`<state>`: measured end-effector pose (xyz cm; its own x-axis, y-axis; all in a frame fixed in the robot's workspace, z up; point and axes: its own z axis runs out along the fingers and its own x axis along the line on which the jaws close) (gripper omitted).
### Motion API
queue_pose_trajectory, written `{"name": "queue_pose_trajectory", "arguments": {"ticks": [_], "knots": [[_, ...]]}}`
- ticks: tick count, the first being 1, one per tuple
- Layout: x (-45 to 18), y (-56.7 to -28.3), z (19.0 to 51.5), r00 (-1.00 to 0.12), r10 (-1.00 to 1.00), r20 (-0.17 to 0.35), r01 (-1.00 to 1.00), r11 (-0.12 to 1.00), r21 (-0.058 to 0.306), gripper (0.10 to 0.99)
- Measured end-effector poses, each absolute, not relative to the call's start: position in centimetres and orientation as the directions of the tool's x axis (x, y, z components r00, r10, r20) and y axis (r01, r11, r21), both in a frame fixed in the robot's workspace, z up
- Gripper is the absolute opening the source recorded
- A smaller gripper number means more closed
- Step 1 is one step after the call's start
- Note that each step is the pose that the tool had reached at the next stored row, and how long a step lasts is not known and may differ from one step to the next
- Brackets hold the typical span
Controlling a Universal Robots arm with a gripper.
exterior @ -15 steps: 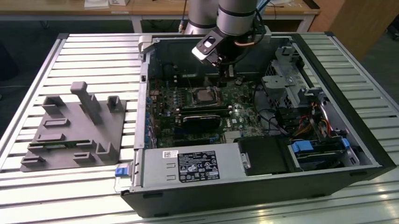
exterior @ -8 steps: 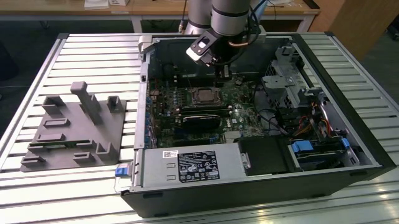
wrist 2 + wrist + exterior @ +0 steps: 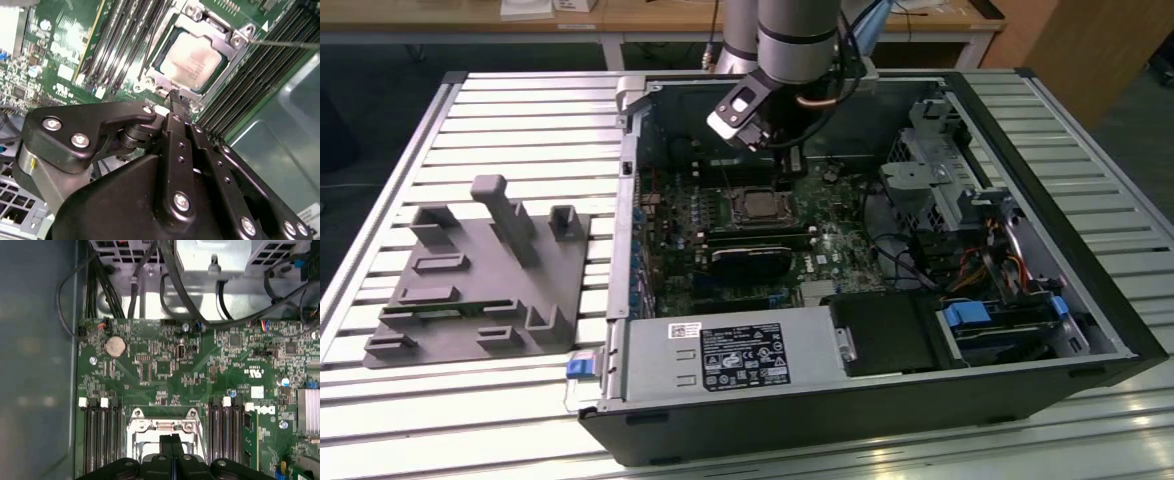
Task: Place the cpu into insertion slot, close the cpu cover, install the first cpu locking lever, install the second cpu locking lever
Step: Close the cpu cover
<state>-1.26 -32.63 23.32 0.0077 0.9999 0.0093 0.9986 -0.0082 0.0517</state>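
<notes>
Inside an open computer case [image 3: 1067,300] lying on a slatted table [image 3: 520,120], a robot arm's gripper [image 3: 177,97] hangs at the edge of the insertion slot [image 3: 732,206], its two black fingers pressed together with nothing between them; whether they touch the socket cannot be told. The cpu [image 3: 192,57] lies flat in the slot, its pale metal top showing through the window of the cpu cover [image 3: 231,50], which appears to be folded down over it. A thin wire locking lever [image 3: 285,44] juts from the cover's corner across the memory slots [image 3: 125,45] and looks unlatched. The chip is likely light and stiff, with a smooth lid that would slip under a pinch and contacts that would not forgive a scrape, so its bare edges are the safe hold. The cover is probably thin, springy sheet, best pushed at its free rim. The case also holds the green motherboard [image 3: 165,365], a long black card [image 3: 754,255] near the slot, a labelled grey power supply [image 3: 734,355] on the near side and a drive bay [image 3: 981,320] with blue tabs towards the exterior view's right. A grey moulded fixture [image 3: 480,270] stands on the table, well apart at the exterior view's left.
</notes>
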Motion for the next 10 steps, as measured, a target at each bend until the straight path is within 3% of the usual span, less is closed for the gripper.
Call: {"name": "queue_pose_trajectory", "arguments": {"ticks": [10], "knots": [[-2.5, -32.7, 22.5, 0.008, 1.0, 0.01, 0.999, -0.008, 0.052, 0.106]]}}
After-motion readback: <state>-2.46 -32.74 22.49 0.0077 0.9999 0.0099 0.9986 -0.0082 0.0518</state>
